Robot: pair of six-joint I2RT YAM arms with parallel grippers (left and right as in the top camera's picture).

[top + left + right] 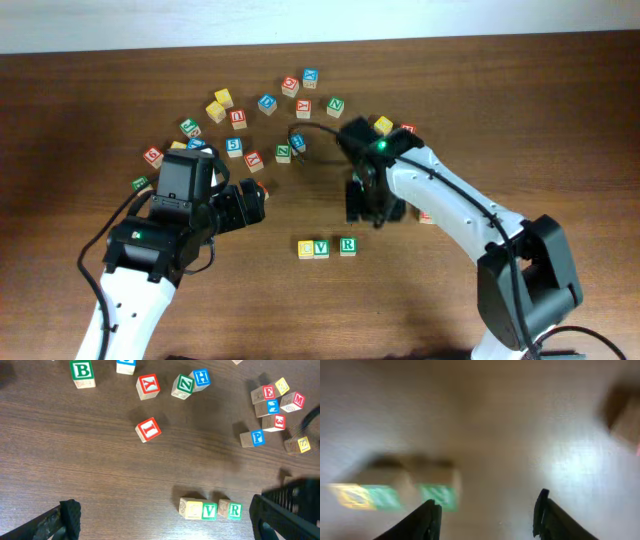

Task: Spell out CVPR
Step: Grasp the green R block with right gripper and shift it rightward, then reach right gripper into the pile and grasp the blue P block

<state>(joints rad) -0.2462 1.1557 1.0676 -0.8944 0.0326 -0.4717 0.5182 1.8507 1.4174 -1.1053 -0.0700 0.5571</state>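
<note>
Black fingers (67,517) of the left gripper (165,512) fill the bottom corners of the left wrist view. They are spread as wide as they go and clasp nothing. Just past them on the brown table (75,460) stands a row of three wooden alphabet cubes. The yellow C cube (191,509) touches the green V cube (209,510), and the green R cube (232,510) sits just beside that. From overhead a slight gap shows before the R.

The blue P cube (256,438) is not in the row. It lies up and to the right, at the near edge of a cluster of seven cubes. In that cluster the red E cube (265,393) and red M cube (293,401) can be read. Two yellow faces, one blue and one red are too small or tilted to read. From overhead the P cannot be picked out.

Five more letters are legible farther off:
- green B cube (82,372)
- red Y cube (148,386)
- green Z cube (182,385), with the blue H cube (201,378) against it
- red I cube (148,429), alone in the middle

The right gripper (487,515) hangs low near the R end of the row. Its view is blurred and the letters there are unreadable. Its two dark fingers stand apart with only tabletop between them, gripping nothing.

Overhead, both arms reach in, and well over a dozen loose cubes lie scattered in an arc across the far half.
</note>
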